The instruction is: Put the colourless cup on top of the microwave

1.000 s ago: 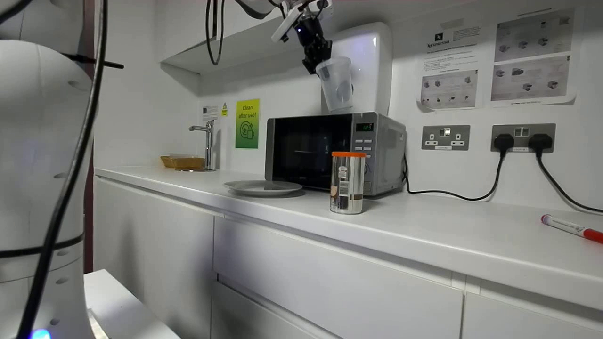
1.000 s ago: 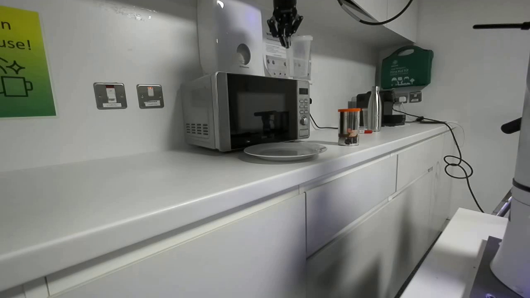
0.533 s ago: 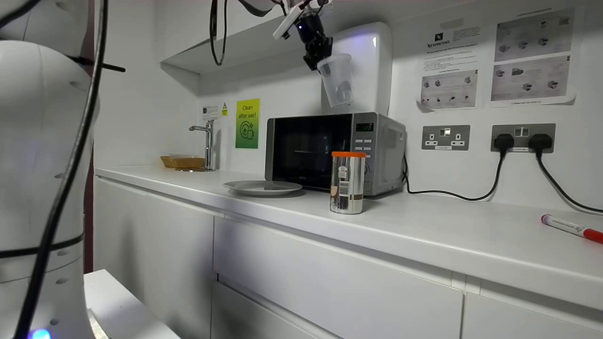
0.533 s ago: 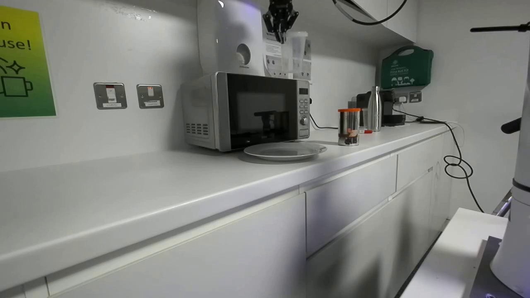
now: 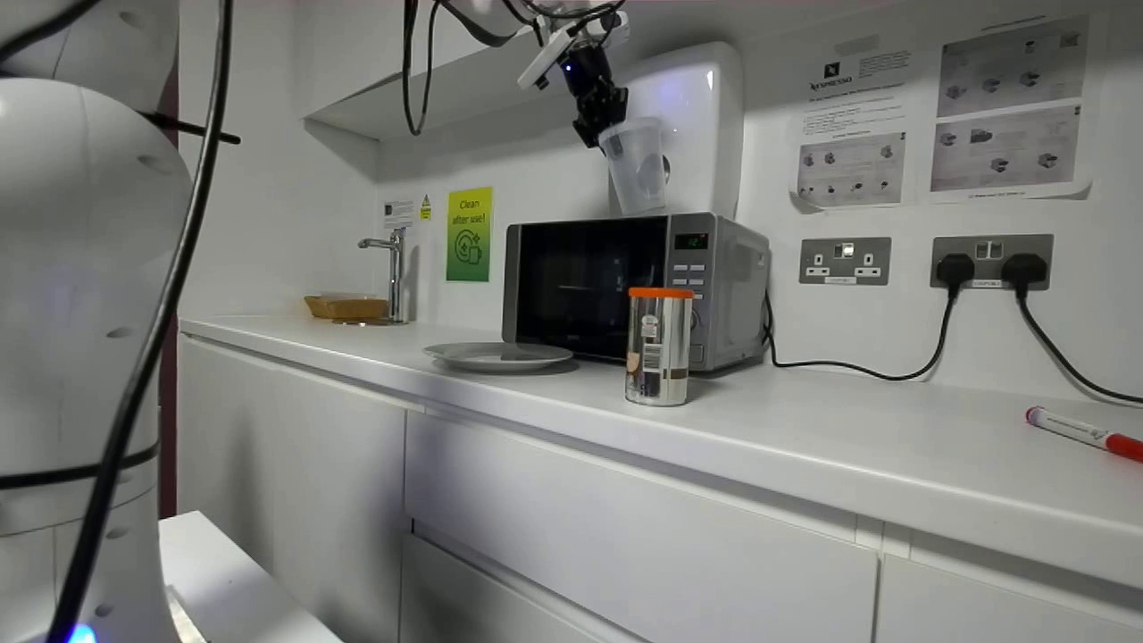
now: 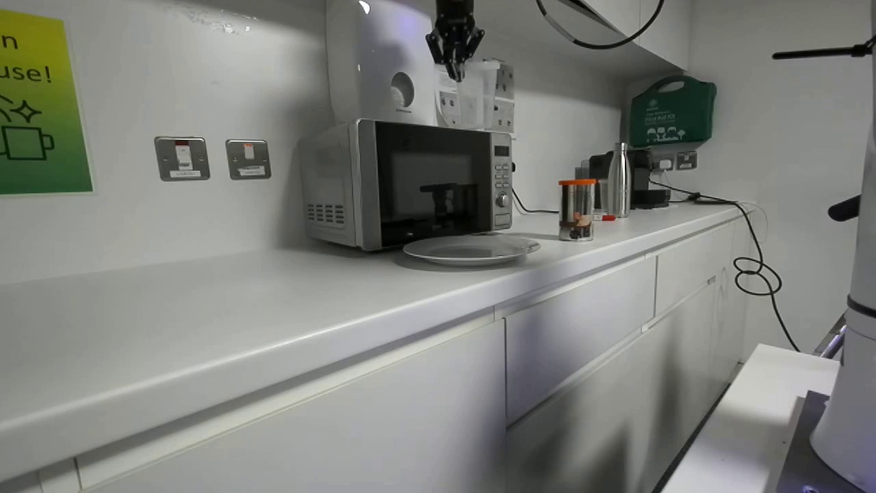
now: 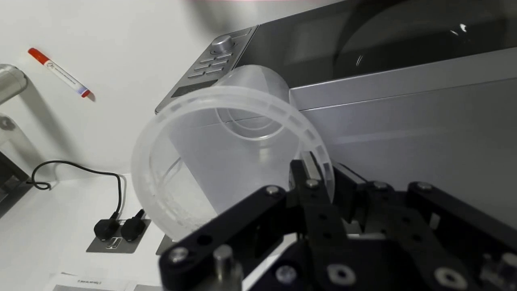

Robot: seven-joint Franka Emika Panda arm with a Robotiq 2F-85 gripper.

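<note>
The colourless cup [image 5: 636, 165] is a see-through tumbler, tilted, just above the top of the silver-grey microwave [image 5: 589, 286]. The cup [image 6: 477, 99] and the microwave [image 6: 424, 185] also show in this exterior view. My gripper [image 5: 600, 132] is shut on the cup's rim, one finger inside and one outside. In the wrist view the gripper [image 7: 325, 171] pinches the right side of the rim of the cup [image 7: 181, 107]. The cup's base lies over the front edge of the microwave [image 7: 420, 137] near its control strip. I cannot tell whether the base touches the top.
A white wall-mounted box [image 5: 705, 125] stands close behind the cup, above the microwave. A can with an orange lid [image 5: 659, 348] and a grey plate [image 5: 498, 357] stand in front of the microwave. A red marker [image 7: 60, 72] lies on the counter. A cupboard [image 5: 429, 85] hangs overhead.
The gripper and cup have shifted sideways over the microwave, leftward in the second exterior view. They rose slightly, then came back down to about the same height. The grip on the rim is unchanged.
</note>
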